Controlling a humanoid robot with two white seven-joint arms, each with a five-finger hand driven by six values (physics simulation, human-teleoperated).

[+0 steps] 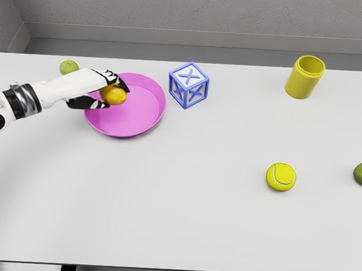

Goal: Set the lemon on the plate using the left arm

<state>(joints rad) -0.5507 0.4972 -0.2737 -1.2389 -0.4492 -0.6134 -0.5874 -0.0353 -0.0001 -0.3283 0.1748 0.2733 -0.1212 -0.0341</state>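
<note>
We held the lemon (114,95) clasped in our left hand (102,89) over the pink plate's (147,117) left rim; placement step, apparently needing lowering, then release.

A wide white bench (182,226) fills nearly the whole head view, its top smooth and evenly lit, with only soft, faint shadows. Behind its far edge runs a grey wall (194,8) with a rough, speckled texture. A second grey wall (4,17) meets it at the upper left corner. Below the bench's near edge lies a dark strip.
</note>
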